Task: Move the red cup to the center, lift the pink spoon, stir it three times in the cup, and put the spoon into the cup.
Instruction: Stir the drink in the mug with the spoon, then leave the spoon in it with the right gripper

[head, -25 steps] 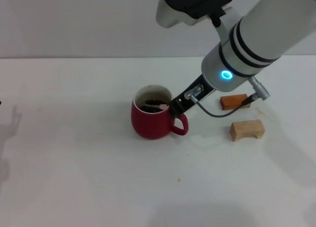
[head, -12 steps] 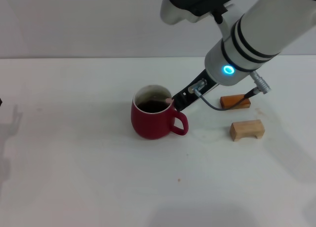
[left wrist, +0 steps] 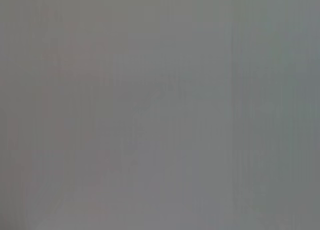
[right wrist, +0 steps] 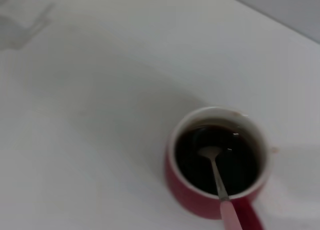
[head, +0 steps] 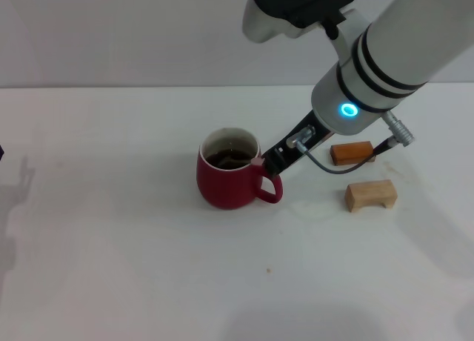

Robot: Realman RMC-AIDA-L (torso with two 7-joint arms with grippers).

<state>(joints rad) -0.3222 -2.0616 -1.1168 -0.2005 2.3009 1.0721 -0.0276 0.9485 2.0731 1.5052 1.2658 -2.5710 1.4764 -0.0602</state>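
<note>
Right hand [head: 265, 161] — beside red cup [head: 226, 179] handle; pink spoon [right wrist: 216, 176] in cup

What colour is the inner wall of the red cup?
White, above the dark liquid; the red cup shows it best in the right wrist view.

A: Can you see the right gripper [head: 268, 160] fingers?
B: Not well. From the head they are a dark mass by the cup [head: 228, 179] handle; they pinch the spoon's handle.
A: And the spoon [right wrist: 216, 176]?
B: In the right wrist view its pink handle runs off the picture's edge, as does the cup's handle. From the head the pink handle shows at the cup's rim.
A: The left wrist view?
B: A plain grey blur; nothing can be made out.
</note>
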